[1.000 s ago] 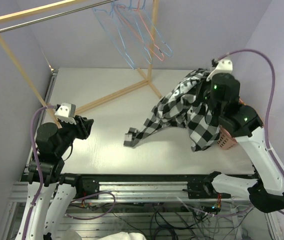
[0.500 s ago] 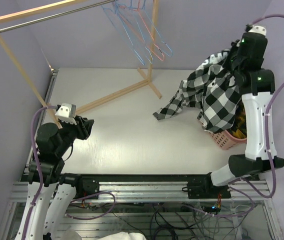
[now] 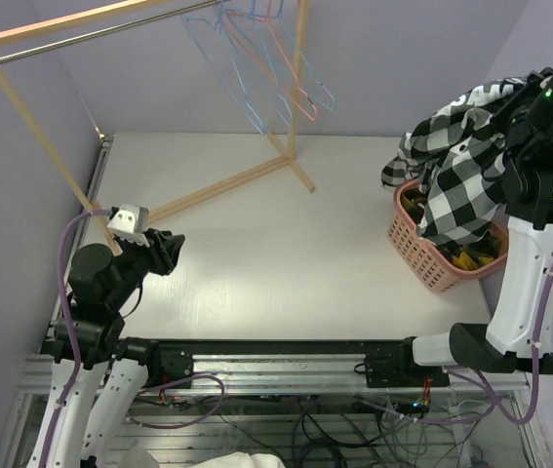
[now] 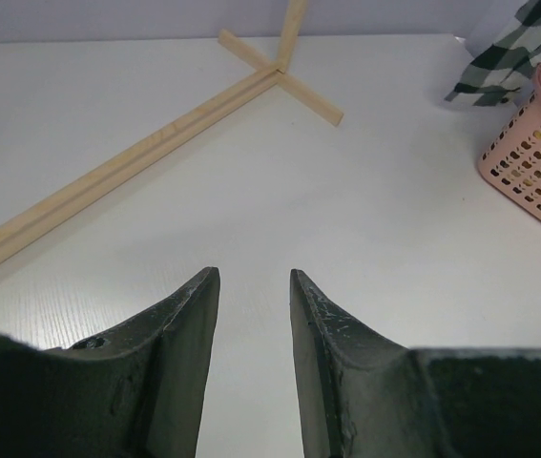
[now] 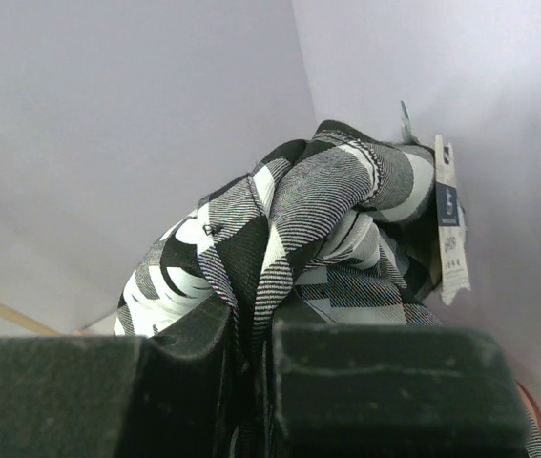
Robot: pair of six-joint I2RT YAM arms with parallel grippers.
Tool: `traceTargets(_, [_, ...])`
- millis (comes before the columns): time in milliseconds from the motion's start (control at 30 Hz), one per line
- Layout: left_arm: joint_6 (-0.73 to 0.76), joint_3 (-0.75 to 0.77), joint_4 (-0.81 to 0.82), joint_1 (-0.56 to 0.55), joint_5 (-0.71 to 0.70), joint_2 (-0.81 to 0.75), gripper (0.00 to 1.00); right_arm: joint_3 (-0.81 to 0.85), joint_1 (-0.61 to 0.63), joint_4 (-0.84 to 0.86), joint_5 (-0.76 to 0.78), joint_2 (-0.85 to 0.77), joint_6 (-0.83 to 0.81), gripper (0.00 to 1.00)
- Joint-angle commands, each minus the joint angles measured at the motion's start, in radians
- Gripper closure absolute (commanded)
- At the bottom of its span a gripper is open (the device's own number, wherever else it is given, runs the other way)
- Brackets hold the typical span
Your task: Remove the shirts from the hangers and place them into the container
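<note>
While right gripper (image 5: pixel 251 329) pinches a bunched fold, shirt (image 3: pixel 461 185) hangs limp, soft over container (image 3: pixel 422 255) at right edge of bench (image 3: pixel 286 263); left gripper (image 4: pixel 254 286) spread, empty.

With 12 o'clock at the far wall, open counter (image 3: pixel 286 263) runs ahead of the left tool (image 4: pixel 254 286) through to 2 o'clock. The wooden rail (image 3: pixel 227 187) crosses from 10 to 12 o'clock. Its post (image 3: pixel 298 68) rises at 12, with hangers (image 3: pixel 276 68) overhead. At 3 o'clock the shirt (image 3: pixel 456 185), clamped in the right tool (image 5: pixel 251 324), overhangs the basket (image 3: pixel 422 255) and obstructs its mouth.
</note>
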Motion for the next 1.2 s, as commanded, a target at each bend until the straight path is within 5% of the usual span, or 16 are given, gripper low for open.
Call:
traceTargets(0, [-0.007,-0.005,0.007,-0.012,-0.016,-0.004,0.53,-0.07,-0.002,0.087,0.062,-0.001,-0.003,1.0])
traceTargets(433, [-0.005,-0.005,0.008,-0.015,-0.015,0.007,0.53,-0.719,-0.03,0.328,-0.028,-0.189,0.101,1.0])
traceTargets(733, [-0.008,-0.005,0.004,-0.024,-0.028,-0.003,0.53,-0.742,-0.281,0.219,-0.166,-0.073,0.401,1.0])
traceTargets(967, [-0.006,-0.007,0.006,-0.028,-0.02,-0.001,0.53,-0.604,-0.318,0.011,0.142,-0.03,0.641,1.0])
traceTargets(1167, [-0.005,-0.007,0.009,-0.029,-0.015,0.006,0.53,-0.651,-0.318,0.23,0.129,-0.106,0.587,1.0])
